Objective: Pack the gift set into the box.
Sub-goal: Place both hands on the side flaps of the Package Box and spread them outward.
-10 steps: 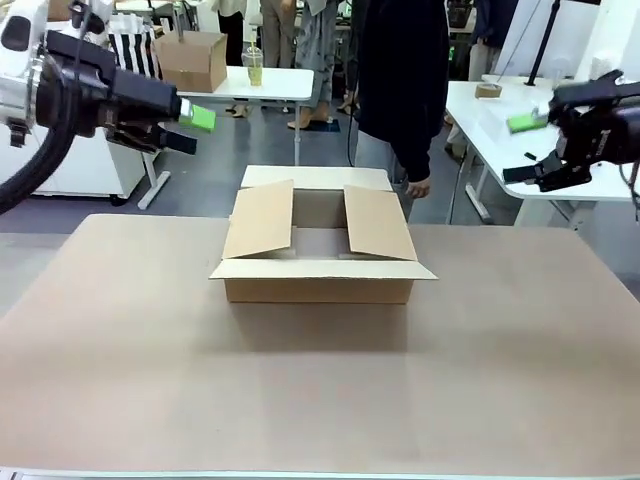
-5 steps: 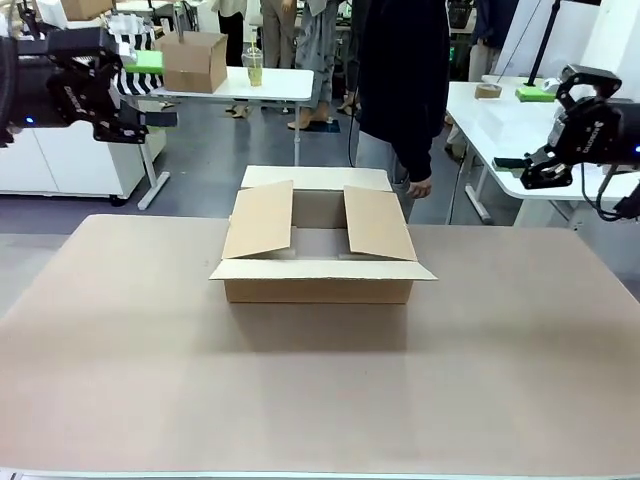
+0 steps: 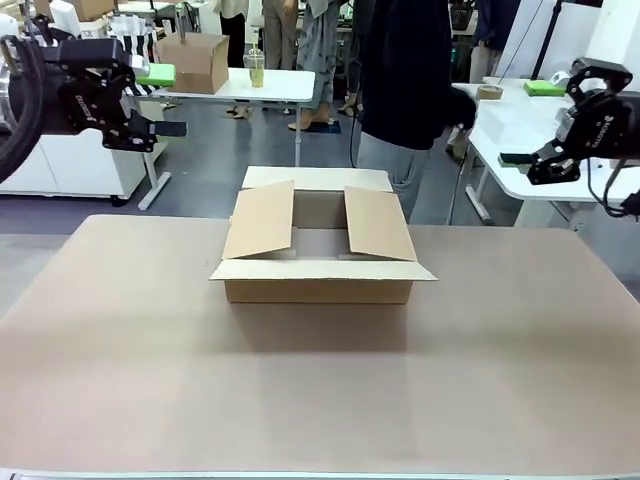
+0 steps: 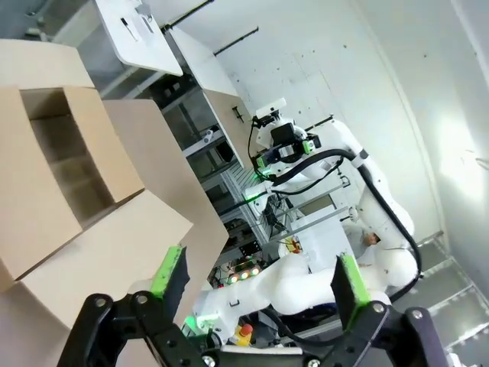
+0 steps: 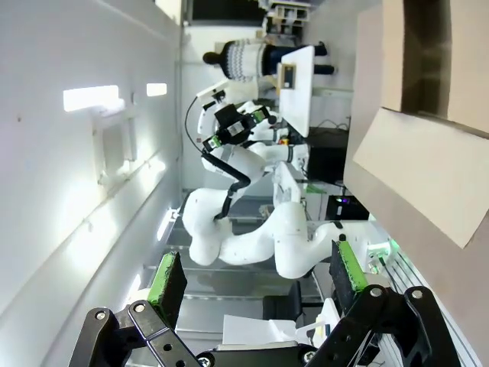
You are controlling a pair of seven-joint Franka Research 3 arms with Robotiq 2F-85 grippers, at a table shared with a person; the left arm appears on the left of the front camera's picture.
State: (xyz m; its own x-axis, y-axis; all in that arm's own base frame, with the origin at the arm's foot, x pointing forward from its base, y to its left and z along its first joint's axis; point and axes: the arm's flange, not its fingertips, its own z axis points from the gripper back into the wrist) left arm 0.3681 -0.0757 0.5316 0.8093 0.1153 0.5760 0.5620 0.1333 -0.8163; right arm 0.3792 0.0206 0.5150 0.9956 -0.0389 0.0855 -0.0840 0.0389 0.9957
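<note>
The box (image 3: 318,262) is a wide, shallow brown carton at the middle of the table (image 3: 300,390). Its front and back flaps are folded out, its side flaps lean inward, and no contents show inside. The gift set is out of view. My left gripper (image 3: 165,100) hangs open high at the far left, well away from the box. My right gripper (image 3: 528,122) hangs open high at the far right. In the left wrist view my left gripper (image 4: 258,279) holds nothing, with the box (image 4: 69,168) off to the left. The right wrist view shows my right gripper (image 5: 254,277) open and the box (image 5: 420,168) at the right edge.
A person in a dark top (image 3: 400,70) stands just behind the box, one arm out to the right. A smaller cube carton (image 3: 195,60) and a cup (image 3: 254,68) sit on a far white table. Another white table (image 3: 510,130) is behind my right gripper.
Both arms have turned their grippers and risen slightly, staying almost in place at the table's sides. The person's arm has lifted from beside the box out to the right.
</note>
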